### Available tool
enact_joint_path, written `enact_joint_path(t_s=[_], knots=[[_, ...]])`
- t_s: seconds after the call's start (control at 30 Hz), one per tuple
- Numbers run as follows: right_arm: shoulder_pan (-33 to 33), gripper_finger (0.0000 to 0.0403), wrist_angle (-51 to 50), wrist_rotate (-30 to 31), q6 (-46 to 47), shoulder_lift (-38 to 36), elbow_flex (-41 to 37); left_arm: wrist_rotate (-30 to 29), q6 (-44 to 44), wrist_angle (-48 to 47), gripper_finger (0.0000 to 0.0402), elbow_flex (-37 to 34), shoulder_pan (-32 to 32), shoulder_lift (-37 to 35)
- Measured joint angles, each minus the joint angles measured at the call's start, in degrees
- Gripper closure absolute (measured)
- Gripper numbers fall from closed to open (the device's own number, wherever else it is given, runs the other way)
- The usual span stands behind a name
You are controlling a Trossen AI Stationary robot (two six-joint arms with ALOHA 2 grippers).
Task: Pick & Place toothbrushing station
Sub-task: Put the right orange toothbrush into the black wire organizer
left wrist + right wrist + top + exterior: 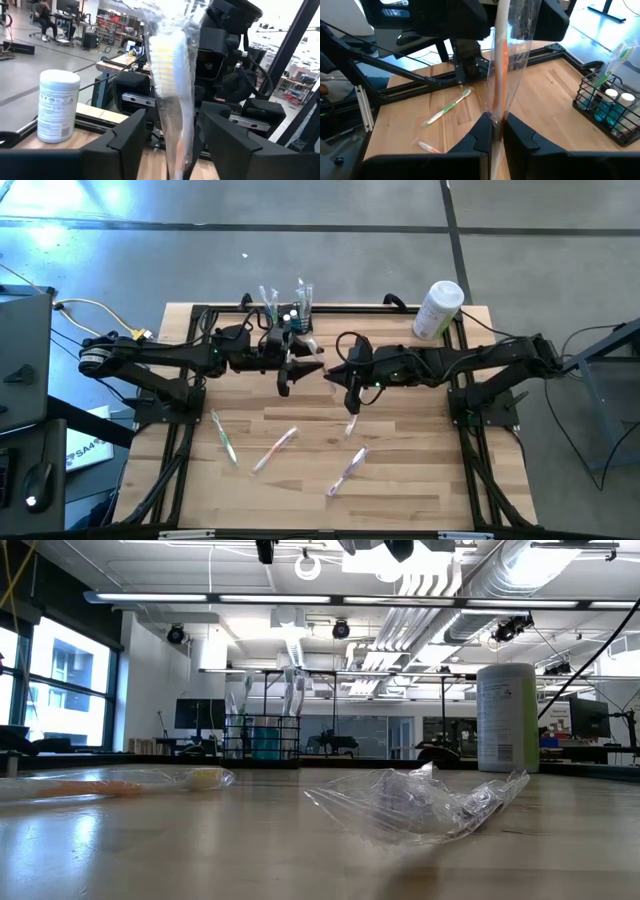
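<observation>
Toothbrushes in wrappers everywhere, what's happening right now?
The right hand is shut on a wrapped toothbrush, held up at mid-table opposite the left hand, whose fingers stand open around the same brush. The toothbrushing station sits at the far edge with some brushes in it. Four wrapped brushes lie on the table.

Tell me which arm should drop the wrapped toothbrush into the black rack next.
Left, probably. The left gripper sits right beside the black rack, while the right gripper, shut on the wrapped toothbrush, is farther off. The brush stands between the left fingers, which are not closed on it.
</observation>
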Motion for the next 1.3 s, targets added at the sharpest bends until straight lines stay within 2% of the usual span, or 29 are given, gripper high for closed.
enact_joint_path(t_s=[0.13,0.33,0.4,0.53,0.6,0.93,1.1,1.3], knots=[[0.02,0.0385,-0.03,0.0,0.25,0.0,0.0,0.05,1.56,-0.01,0.026,0.0,0.0,-0.01],[-0.02,0.0385,-0.13,0.17,0.3,0.0,0.0,0.13,1.71,-0.07,0.0362,0.0,0.0,-0.02],[-0.02,0.0385,-0.24,0.22,0.21,0.0,0.0,0.37,2.33,-0.04,0.0385,0.0,-0.04,-0.04],[-0.08,0.0384,-0.34,-0.26,0.32,0.0,0.0,0.42,1.77,-0.07,0.038,0.0,-0.04,-0.07],[-0.42,0.0368,-0.5,-0.68,0.39,0.0,0.0,0.56,1.21,-0.1,0.0383,0.0,-0.04,-0.07],[-0.7,0.0211,-2.95,0.81,1.79,-0.08,0.0,0.51,1.13,-0.66,0.039,-0.04,0.04,-0.07],[-0.6,0.0156,-6.56,6.05,0.6,-3.05,0.02,-1.89,1.05,-1.0,0.039,-0.04,0.02,-0.09],[1.43,0.0129,-8.88,17.02,-7.33,-6.65,0.0,-7.0,2.76,-3.47,0.039,-0.09,0.65,-0.98]])
